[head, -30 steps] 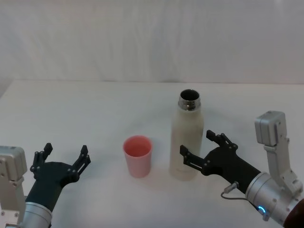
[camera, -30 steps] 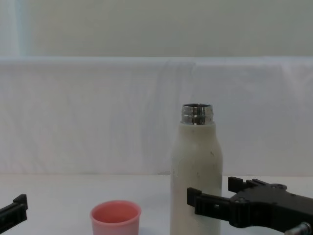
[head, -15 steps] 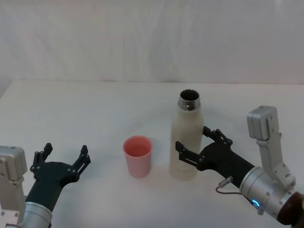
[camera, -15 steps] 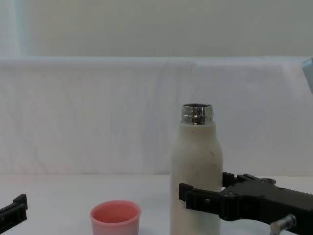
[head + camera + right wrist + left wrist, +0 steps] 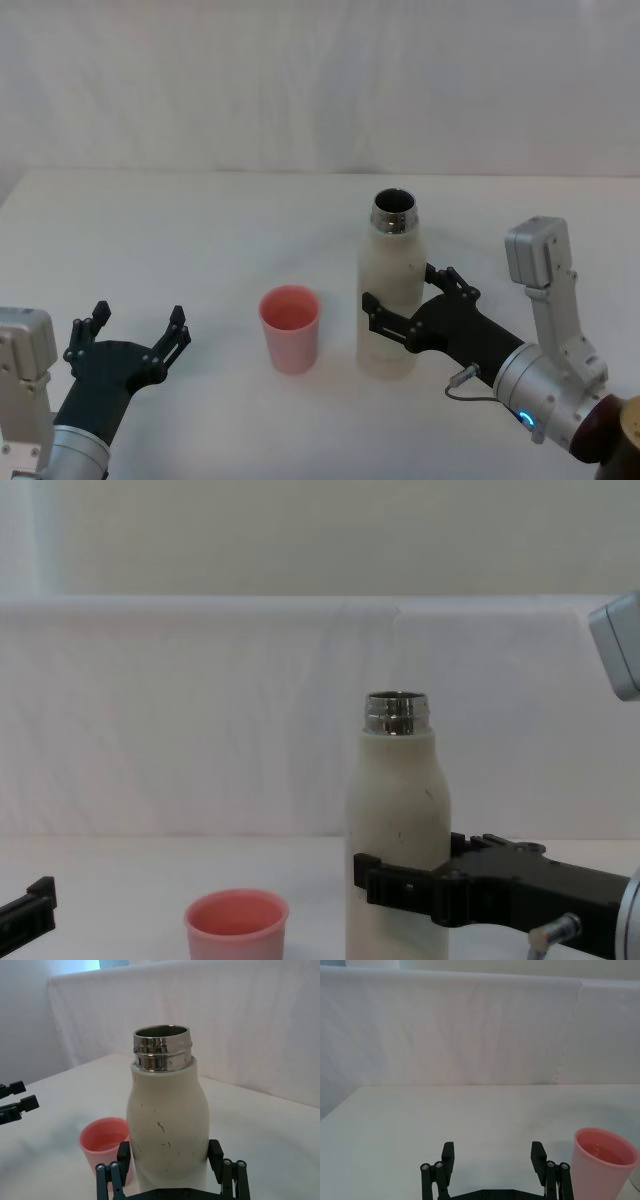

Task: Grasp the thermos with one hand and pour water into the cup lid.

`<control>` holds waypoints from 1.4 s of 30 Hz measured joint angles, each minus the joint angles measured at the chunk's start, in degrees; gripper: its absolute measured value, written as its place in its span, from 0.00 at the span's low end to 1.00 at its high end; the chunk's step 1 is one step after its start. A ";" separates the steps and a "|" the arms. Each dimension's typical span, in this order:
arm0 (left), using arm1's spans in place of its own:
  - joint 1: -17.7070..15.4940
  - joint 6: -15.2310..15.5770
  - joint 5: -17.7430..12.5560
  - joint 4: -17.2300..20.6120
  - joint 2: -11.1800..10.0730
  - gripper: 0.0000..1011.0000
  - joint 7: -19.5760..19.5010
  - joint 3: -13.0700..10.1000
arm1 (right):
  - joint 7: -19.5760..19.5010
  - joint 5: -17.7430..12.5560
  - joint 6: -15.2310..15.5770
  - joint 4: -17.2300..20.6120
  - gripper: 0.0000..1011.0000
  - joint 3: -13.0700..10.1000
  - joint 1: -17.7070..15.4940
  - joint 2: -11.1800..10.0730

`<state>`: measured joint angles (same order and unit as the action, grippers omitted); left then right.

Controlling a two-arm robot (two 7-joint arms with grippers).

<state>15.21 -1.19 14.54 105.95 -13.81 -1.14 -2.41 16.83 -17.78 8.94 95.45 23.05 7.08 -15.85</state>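
bright, even, diffuse light; faint soft shadows on tabletop (image 5: 200, 230); small glints on bottle (image 5: 167, 1130) neck; slight softness throughout.

The cup lid (image 5: 290, 328) stands just beside the thermos (image 5: 391, 300), narrowing passage between.

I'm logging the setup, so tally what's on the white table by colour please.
Cream-white: 1, the tall matte steel-necked thermos bottle
Pink: 1, the small round plastic cup
Black: 2, the left claw and right claw
Total: 4
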 joint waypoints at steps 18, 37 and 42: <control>0.00 0.00 0.00 0.00 0.00 0.99 0.00 0.00 | -0.53 1.47 0.09 -1.51 0.99 0.55 1.10 1.08; 0.00 0.00 0.00 0.00 0.00 0.99 0.00 0.00 | -0.75 2.37 -0.36 -3.26 0.99 0.47 1.95 2.53; 0.00 0.00 0.00 0.00 0.00 0.99 0.00 0.00 | -0.82 2.62 -0.56 -3.92 0.99 0.43 2.28 3.00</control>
<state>15.21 -1.19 14.55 105.95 -13.81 -1.14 -2.41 16.01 -15.17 8.37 91.54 23.47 9.36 -12.85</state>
